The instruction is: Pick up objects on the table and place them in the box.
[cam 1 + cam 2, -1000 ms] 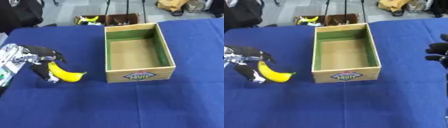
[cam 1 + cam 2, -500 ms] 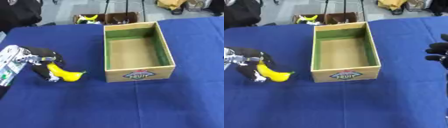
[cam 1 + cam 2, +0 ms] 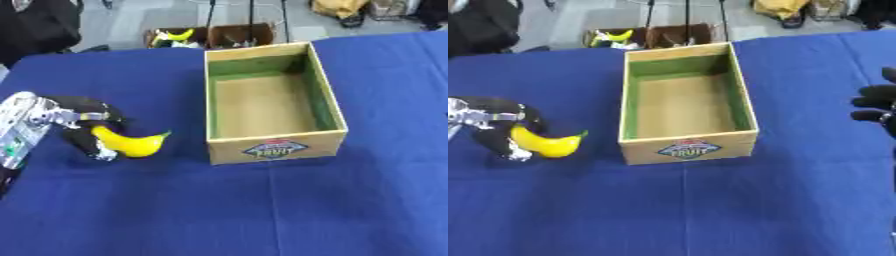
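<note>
Left hand point(image 3: 86, 131), black fingers closing round a yellow banana point(image 3: 129, 144); fruit being grasped at its blossom-side half, free tip pointing right toward the box, apparently at or just above the blue tablecloth point(image 3: 227, 210). Silver forearm entering from the left edge. Wooden fruit box point(image 3: 271, 102), open-topped, green inner walls, bare brown floor, printed label on the near wall; standing just right of the banana, not touching it, and empty. Right hand point(image 3: 878, 102) at the right edge of the right eye view, dark fingers partly in view, relaxed and apparently idle, holding nothing. Beyond the table's far edge, a second small carton with something yellow inside, too indistinct to name.

Step in hand, as judged: close the left hand on the banana. To do well next: raise until the hanging tip clears the left wall's rim; travel rightward over the cavity; lower near the floor before uncurling, long axis aligned with the box's length.
</note>
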Controlling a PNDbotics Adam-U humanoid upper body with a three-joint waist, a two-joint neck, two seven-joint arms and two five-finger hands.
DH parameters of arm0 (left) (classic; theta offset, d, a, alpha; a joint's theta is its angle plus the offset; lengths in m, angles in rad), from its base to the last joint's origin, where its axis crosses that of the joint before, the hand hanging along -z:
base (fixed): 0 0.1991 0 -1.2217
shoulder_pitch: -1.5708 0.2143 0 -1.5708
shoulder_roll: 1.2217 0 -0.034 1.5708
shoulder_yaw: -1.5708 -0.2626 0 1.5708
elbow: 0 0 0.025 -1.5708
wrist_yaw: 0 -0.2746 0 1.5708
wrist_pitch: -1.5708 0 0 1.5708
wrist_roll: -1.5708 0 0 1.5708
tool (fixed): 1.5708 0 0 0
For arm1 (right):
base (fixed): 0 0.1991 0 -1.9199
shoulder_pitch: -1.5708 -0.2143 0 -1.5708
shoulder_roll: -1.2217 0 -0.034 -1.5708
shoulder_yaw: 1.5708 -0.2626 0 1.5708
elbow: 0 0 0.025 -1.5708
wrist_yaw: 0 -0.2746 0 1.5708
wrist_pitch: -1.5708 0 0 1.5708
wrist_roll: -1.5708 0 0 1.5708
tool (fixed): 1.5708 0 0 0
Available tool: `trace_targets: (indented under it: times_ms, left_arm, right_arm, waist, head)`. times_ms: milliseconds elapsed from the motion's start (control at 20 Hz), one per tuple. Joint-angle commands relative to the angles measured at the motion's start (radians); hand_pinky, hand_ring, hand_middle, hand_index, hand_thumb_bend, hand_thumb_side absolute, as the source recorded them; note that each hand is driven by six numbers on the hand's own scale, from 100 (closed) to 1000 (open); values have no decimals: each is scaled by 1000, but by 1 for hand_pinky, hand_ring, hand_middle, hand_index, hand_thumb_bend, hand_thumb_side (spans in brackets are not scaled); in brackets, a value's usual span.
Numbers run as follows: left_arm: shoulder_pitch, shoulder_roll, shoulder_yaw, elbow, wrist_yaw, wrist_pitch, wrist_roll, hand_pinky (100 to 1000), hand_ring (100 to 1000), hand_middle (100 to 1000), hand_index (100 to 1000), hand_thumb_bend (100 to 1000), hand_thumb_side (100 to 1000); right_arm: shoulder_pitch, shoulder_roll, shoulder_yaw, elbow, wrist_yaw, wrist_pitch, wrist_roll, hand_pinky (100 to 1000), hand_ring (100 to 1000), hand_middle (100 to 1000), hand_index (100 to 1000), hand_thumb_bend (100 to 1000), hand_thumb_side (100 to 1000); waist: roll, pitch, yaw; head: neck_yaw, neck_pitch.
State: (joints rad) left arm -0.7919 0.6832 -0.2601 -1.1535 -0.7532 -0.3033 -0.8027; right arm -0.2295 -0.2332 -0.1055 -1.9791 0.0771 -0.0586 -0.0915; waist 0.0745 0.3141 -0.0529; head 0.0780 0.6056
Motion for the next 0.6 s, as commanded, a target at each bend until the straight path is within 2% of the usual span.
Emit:
trace_targets:
  times_ms: [50, 500, 600]
  left_arm:
    - [-1, 13, 6, 10, 11, -118, -104, 670, 873, 853, 894, 462, 658]
    - [1, 28, 10, -32, 43, -163, -75, 613, 814, 766, 809, 461, 655]
    - [10, 35, 3, -43, 36, -182, -51, 618, 820, 774, 822, 467, 654]
  right_arm:
    - [-8, -16, -8, -16, -5, 0, -2, 624, 673, 639, 863, 100, 1000]
    - [-4, -14, -11, -15, -7, 2, -3, 624, 672, 638, 862, 100, 1000]
    - [-4, -14, -11, -15, -8, 2, -3, 624, 672, 638, 861, 100, 1000]
  waist:
    - [-3, -14, 1]
    - [-1, -20, 2]
    - [0, -20, 2]
  head:
    - [0, 7]
    - [1, 18]
    - [1, 17]
